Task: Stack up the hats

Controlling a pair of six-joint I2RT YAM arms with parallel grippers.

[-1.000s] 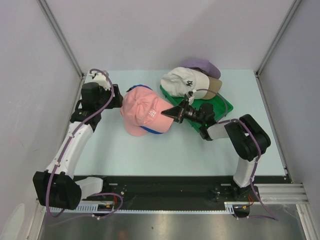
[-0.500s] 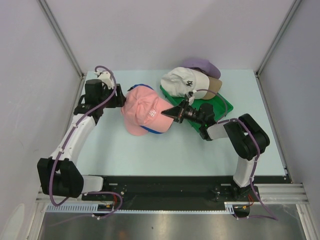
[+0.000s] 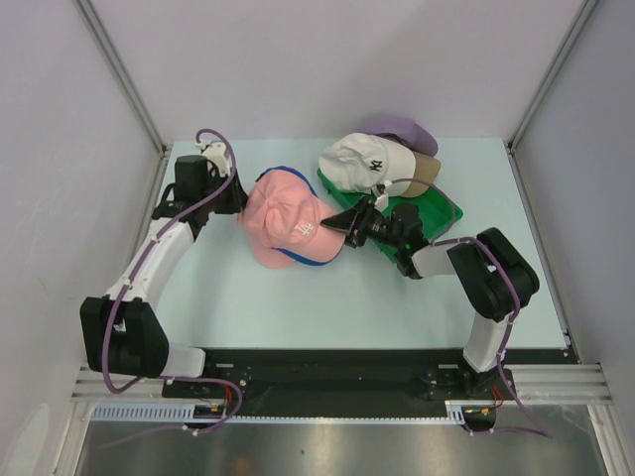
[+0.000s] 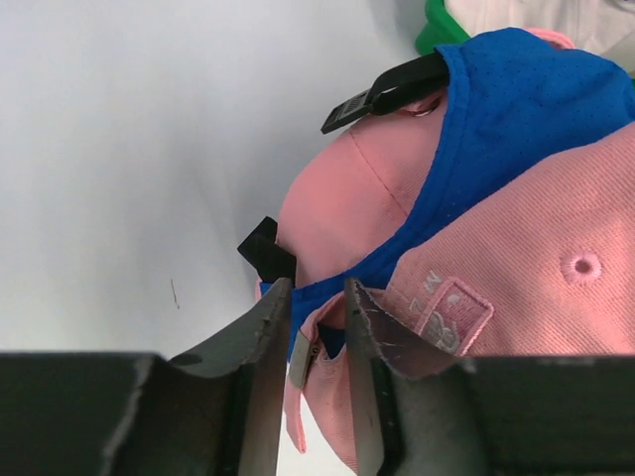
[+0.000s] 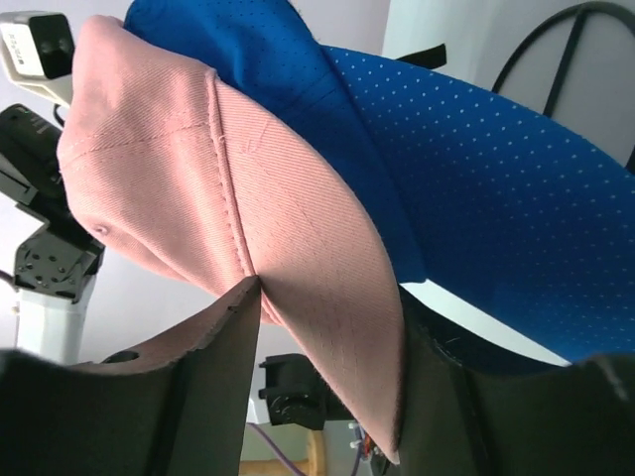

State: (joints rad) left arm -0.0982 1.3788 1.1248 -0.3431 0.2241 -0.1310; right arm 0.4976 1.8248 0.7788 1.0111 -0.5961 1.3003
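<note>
On the left of the tabletop [image 3: 248, 307], the left jaws reach in at the rear of the pink cap [image 3: 288, 223]. They stand at a narrow gap with the cap's back edge between them; the wrist view does not show whether they pinch it. The pink cap sits over the blue cap [image 4: 496, 109] left of centre, and blue fabric shows along its far and near edges. At its right side the pink brim lies between the right jaws, which are well parted and not clamped. Just right of them, the green tray [image 3: 442, 210] lies toward the far right. The white cap [image 3: 359, 164] rests at its far left edge. The tan cap [image 3: 425, 171] is tucked to its right and the lavender cap [image 3: 402, 129] lies behind both
</note>
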